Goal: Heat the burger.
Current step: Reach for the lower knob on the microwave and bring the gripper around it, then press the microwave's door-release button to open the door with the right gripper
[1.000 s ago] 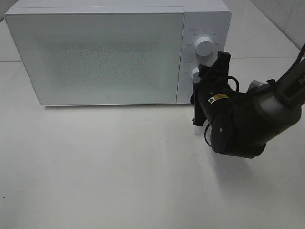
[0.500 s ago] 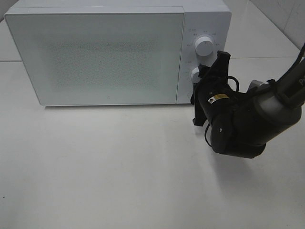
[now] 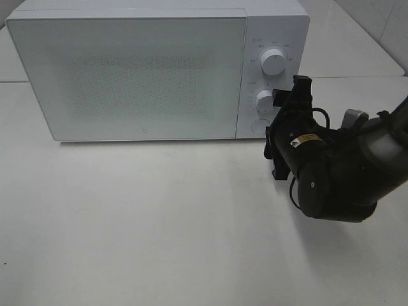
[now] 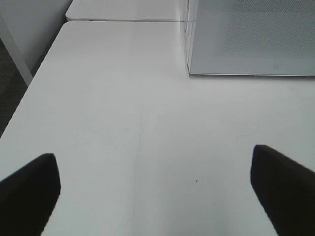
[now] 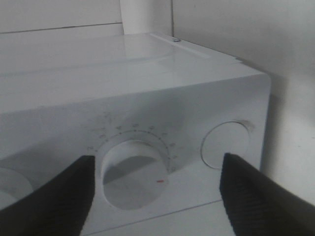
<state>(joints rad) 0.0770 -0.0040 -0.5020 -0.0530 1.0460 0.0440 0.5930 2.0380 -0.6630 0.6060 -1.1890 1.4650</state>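
Right wrist view: the right gripper [image 5: 155,199] is spread wide, its two dark fingers [image 5: 54,196] standing to either side of the lower knob [image 5: 133,174]. They hold nothing, and there is clear white panel between each finger and the knob. Just beside the knob is a round button [image 5: 227,145], and behind both rises the white microwave [image 5: 147,64].

In the left wrist view the left gripper [image 4: 156,191] is also wide open and empty, hanging over the bare white surface [image 4: 123,98] well short of the microwave's front corner.

From the high camera, the right arm reaches in toward the control panel. The upper knob [image 3: 273,62] sits above the one the gripper faces, and the large frosted door [image 3: 127,70] is shut.

The burger is nowhere in sight. My judgement is that it lies inside, behind that shut door, though the frosted front does not let me confirm it.

The step in hand looks like setting the heating dial. The next move would call for drawing the arm clear of the lower knob, then rolling the wrist back level without bumping the button beside the knob.
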